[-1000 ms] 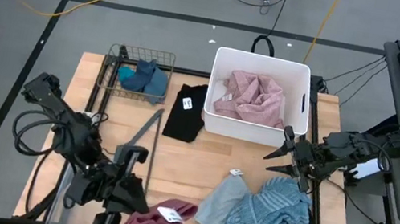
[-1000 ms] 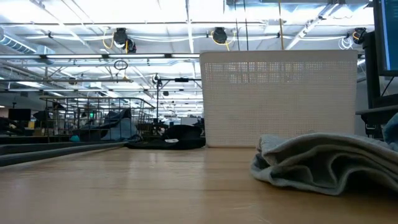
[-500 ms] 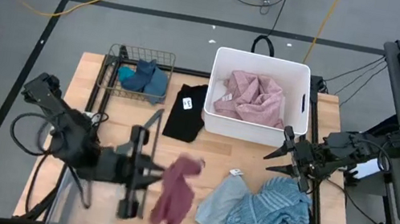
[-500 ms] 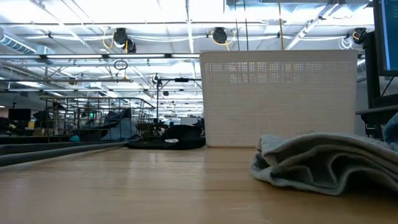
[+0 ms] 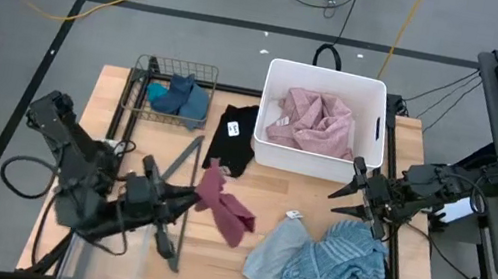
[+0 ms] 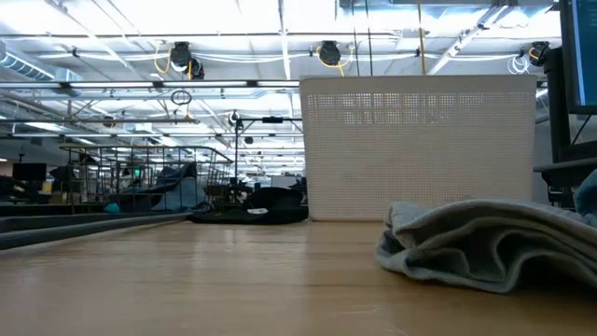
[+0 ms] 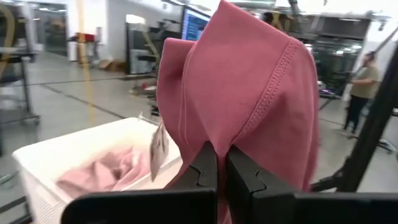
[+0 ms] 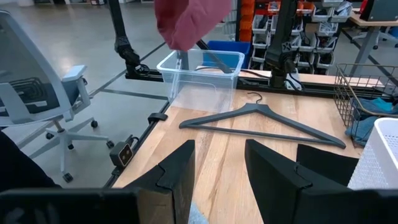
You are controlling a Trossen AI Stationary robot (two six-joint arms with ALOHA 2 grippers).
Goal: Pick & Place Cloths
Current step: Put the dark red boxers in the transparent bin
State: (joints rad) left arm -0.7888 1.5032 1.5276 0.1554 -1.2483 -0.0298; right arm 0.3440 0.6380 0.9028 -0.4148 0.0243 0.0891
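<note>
You are pinching the maroon cloth in the left gripper, short of the white bin; its dangling tail risks snagging the rim.

No lettering, number or brand can be read anywhere; the small white tags on the black folded cloth and the pale grey-blue cloth are too small to make out.

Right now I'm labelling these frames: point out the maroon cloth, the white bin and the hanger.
maroon cloth (image 5: 223,206), high view, middle of the hanging fabric.
white bin (image 5: 328,73), high view, far rim.
hanger (image 8: 267,119), right wrist view, where its arms meet below the hook.
</note>
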